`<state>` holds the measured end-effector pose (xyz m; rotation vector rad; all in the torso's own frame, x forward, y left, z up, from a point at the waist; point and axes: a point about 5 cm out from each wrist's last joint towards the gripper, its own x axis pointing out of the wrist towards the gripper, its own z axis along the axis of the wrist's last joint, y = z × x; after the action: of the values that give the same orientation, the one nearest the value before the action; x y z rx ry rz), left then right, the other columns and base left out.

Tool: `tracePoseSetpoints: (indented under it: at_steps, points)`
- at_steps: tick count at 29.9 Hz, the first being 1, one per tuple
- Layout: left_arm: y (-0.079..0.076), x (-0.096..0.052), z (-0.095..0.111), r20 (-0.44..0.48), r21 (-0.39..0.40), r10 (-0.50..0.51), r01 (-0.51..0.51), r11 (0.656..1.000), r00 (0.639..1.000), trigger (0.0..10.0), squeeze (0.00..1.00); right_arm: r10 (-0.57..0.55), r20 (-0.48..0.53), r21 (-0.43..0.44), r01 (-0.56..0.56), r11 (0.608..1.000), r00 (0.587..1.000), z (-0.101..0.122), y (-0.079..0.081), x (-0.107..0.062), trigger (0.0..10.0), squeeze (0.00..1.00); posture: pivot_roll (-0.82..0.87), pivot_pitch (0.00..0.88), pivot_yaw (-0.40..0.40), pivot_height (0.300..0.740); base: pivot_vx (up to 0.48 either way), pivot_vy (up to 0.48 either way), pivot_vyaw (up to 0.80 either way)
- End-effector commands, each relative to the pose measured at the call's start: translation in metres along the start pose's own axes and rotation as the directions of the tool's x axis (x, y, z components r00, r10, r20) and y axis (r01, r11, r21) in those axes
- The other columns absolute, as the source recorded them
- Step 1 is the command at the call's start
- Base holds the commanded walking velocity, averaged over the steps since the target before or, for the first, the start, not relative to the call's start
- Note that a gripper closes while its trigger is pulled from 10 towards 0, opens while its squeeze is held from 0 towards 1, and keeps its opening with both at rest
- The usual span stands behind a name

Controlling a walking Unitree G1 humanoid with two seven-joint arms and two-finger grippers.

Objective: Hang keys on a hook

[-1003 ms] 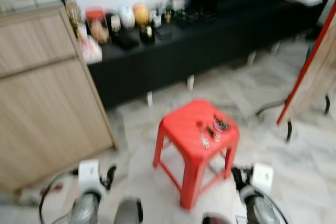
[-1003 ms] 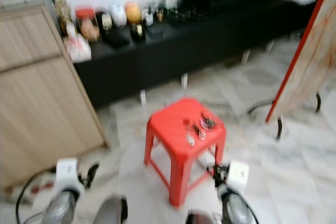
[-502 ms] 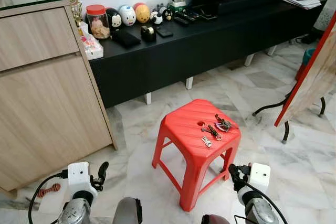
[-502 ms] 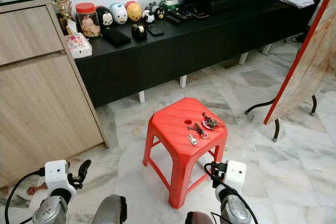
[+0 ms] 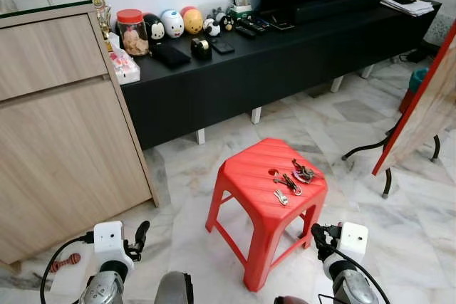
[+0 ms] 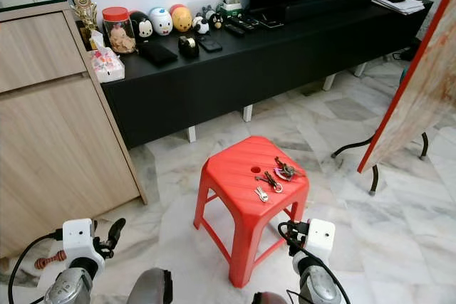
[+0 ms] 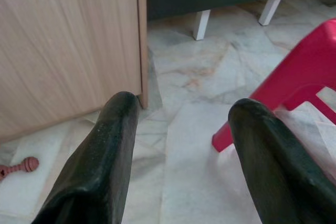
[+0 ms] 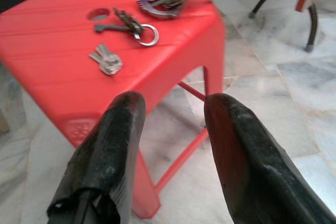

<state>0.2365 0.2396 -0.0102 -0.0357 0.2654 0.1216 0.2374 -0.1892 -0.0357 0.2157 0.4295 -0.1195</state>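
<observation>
Ahead of the right gripper [image 8: 170,129], whose fingers are spread and empty, three key bunches [image 8: 135,26] are seen on the red stool [image 8: 52,72], none of them touched. They are judged light, hard and loose, likely to slide; the ring is the best place to pinch. To the left of the stool, the left gripper [image 7: 181,150] is also held released.

Stool [image 5: 249,176] at lower centre — bright red plastic, ridged top. Keys [image 5: 281,195] on it — silvery metal. Floor [image 5: 320,126] — pale grey-veined marble tile. TV console [image 5: 285,55] across upper frame: matt black, white legs. Cabinet [image 5: 57,126] at left: light wood grain.
</observation>
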Motion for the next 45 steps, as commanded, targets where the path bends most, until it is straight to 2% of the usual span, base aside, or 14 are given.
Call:
tracePoseSetpoints:
  at_steps: [1, 11, 30, 37, 45]
  points:
    - [-0.0015, 0.0035, 0.0048, 0.011, -0.008, -0.004, 0.004, 1.000, 1.000, 10.0, 0.00, -0.005, -0.001, -0.009, 0.005, 1.000, 1.000, 0.0012, -0.0014, 0.0006, 10.0, 0.00, 0.02, 0.000, -0.047, 0.617, 0.311, 0.000, 0.00]
    - [-0.0011, 0.0057, 0.0075, 0.014, -0.004, -0.010, 0.010, 1.000, 1.000, 10.0, 0.00, -0.007, -0.001, 0.000, 0.007, 1.000, 1.000, 0.0019, -0.0013, 0.0013, 10.0, 0.00, 0.02, 0.000, -0.046, 0.617, 0.307, 0.000, 0.00]
    - [-0.0004, 0.0097, 0.0132, 0.019, 0.013, -0.027, 0.027, 1.000, 0.999, 10.0, 0.00, -0.002, -0.027, 0.007, 0.002, 1.000, 1.000, -0.0025, -0.0013, 0.0000, 10.0, 0.00, 0.02, 0.000, -0.038, 0.617, 0.000, 0.000, 0.00]
    - [-0.0008, 0.0094, 0.0131, 0.020, 0.014, -0.027, 0.027, 1.000, 0.999, 10.0, 0.00, 0.034, 0.000, -0.017, -0.034, 0.999, 0.999, 0.0010, 0.0033, 0.0009, 10.0, 0.00, 0.03, 0.000, -0.040, 0.617, 0.279, 0.000, 0.00]
    - [-0.0008, 0.0095, 0.0138, 0.023, 0.026, -0.031, 0.031, 0.999, 0.999, 10.0, 0.00, 0.013, -0.007, 0.000, -0.013, 1.000, 1.000, -0.0005, 0.0015, 0.0004, 10.0, 0.00, 0.03, 0.000, -0.043, 0.617, 0.279, 0.000, 0.13]
